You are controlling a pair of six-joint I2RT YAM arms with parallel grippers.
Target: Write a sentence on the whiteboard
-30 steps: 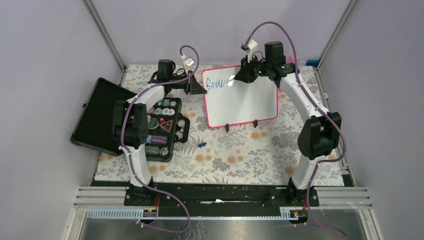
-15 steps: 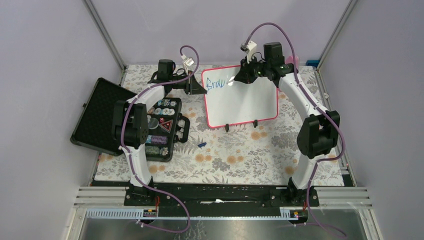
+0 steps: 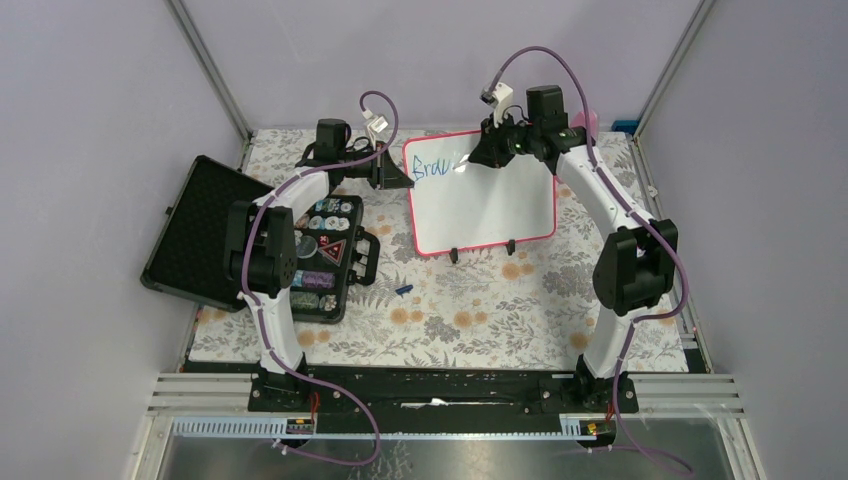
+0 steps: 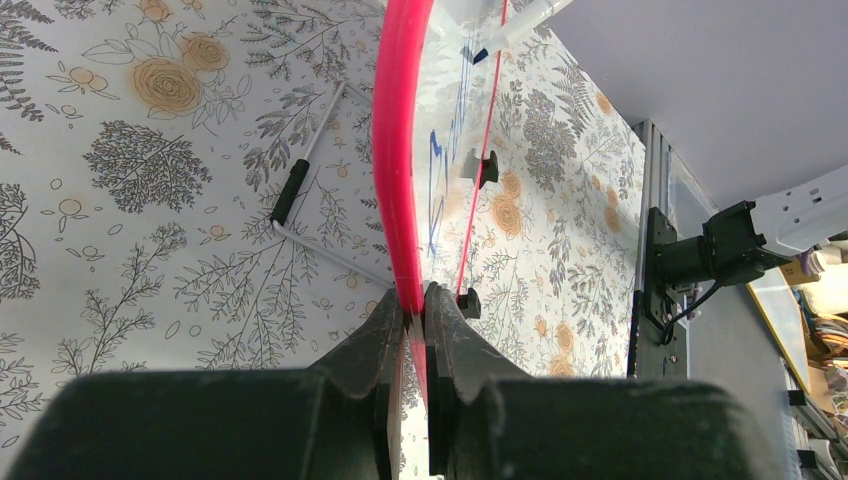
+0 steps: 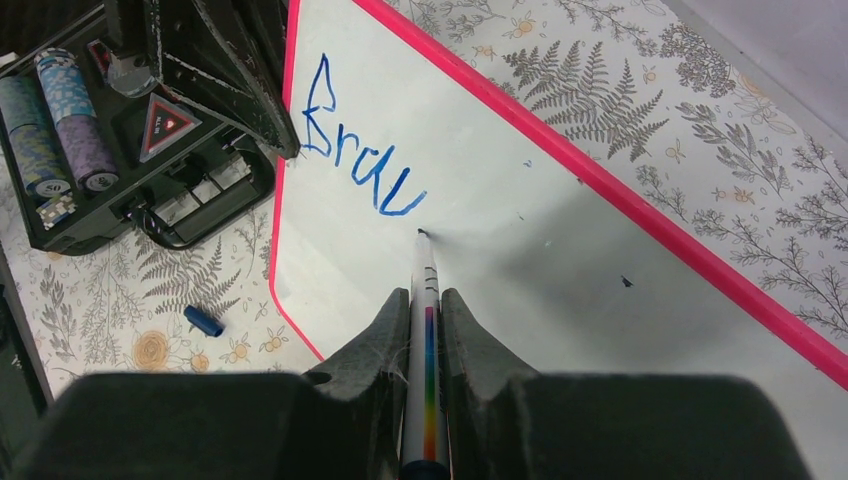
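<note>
The right gripper [image 5: 425, 293] is clenching the marker [image 5: 423, 262], barely shifting over the last second. The tip is resting just past the unchanged blue lettering [image 5: 360, 165] "Brav" on the whiteboard [image 5: 560, 300], so the sentence is far from finished. The left gripper [image 4: 415, 305] is pinching the whiteboard's edge on the desk [image 5: 700, 120].

The left arm [image 3: 290, 192] and right arm [image 3: 600, 195] share white curved links, bulky black joints and a looping purple cable [image 3: 541, 47] each. Both the left end effector [image 4: 415, 298] and right end effector [image 5: 425, 293] have matte black, tapered fingers [image 5: 372, 345].
</note>
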